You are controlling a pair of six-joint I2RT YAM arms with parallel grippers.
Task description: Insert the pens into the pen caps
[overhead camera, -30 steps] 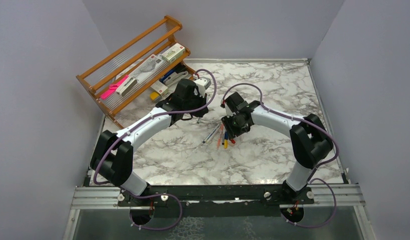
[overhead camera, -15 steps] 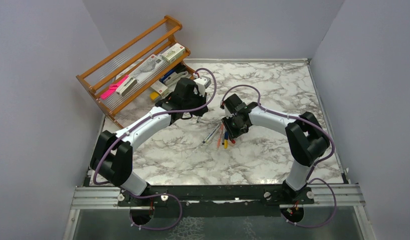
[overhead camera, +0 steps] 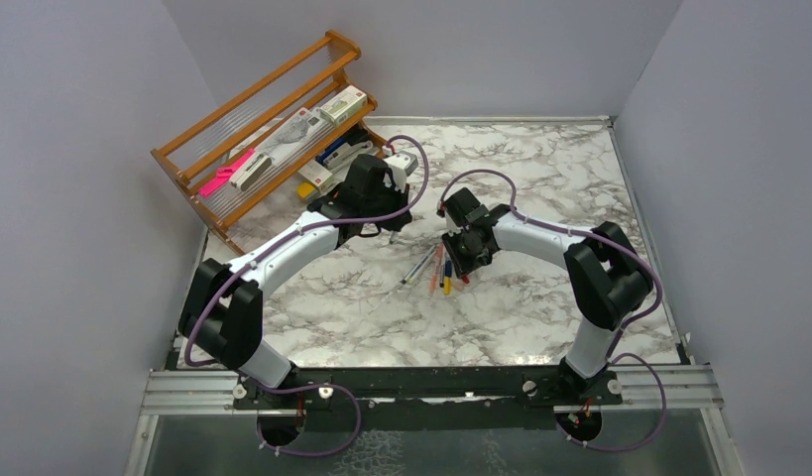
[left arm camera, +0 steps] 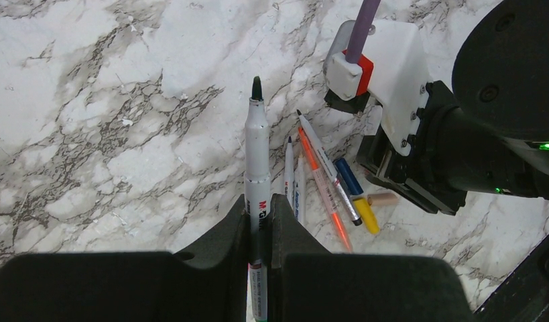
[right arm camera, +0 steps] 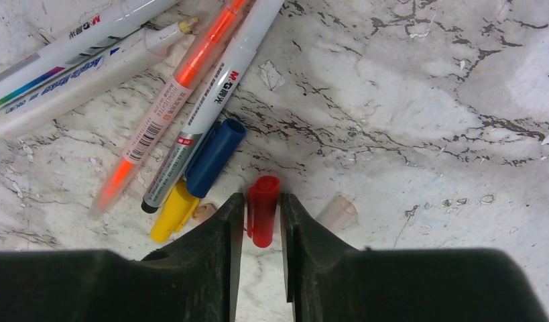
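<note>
Left fingers (left arm camera: 228, 235) pinch a slim white pen (left arm camera: 257, 147); right fingers (right arm camera: 221, 248) seemingly clamp a stubby red plastic cap (right arm camera: 263, 198)

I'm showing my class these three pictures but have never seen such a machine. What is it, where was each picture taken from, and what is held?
It is two robot arms bolted to a marble table. The wide picture looks down from above; the other two come from cameras on the wrists. The left claw is shut on a marker pen. The right claw has its fingers either side of a red cap; whether it grips yet is unclear. Loose pens, a blue cap, a yellow cap and a pale pink cap lie nearby.
</note>
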